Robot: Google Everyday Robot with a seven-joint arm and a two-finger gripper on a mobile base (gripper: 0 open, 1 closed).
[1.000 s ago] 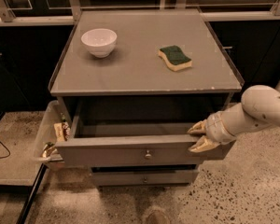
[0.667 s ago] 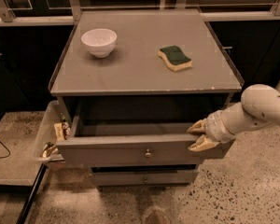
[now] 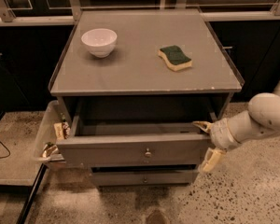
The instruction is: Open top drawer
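Note:
The top drawer (image 3: 112,150) of the grey cabinet stands pulled out part way, and its grey box interior (image 3: 140,127) shows behind the flat front. A small round metal knob (image 3: 148,152) sits in the middle of the front. My gripper (image 3: 206,143) is at the right end of the drawer front, on the white arm (image 3: 266,115) that comes in from the right. It is open: one yellowish finger (image 3: 203,125) lies at the front's top corner and the other (image 3: 211,159) at its lower corner.
A narrower drawer front (image 3: 142,177) sits shut below. On the cabinet top (image 3: 140,73) are a white bowl (image 3: 99,42) and a green-and-yellow sponge (image 3: 175,58). A clear side bin (image 3: 46,125) with small items hangs on the left. The floor is speckled, with a cable at the far left.

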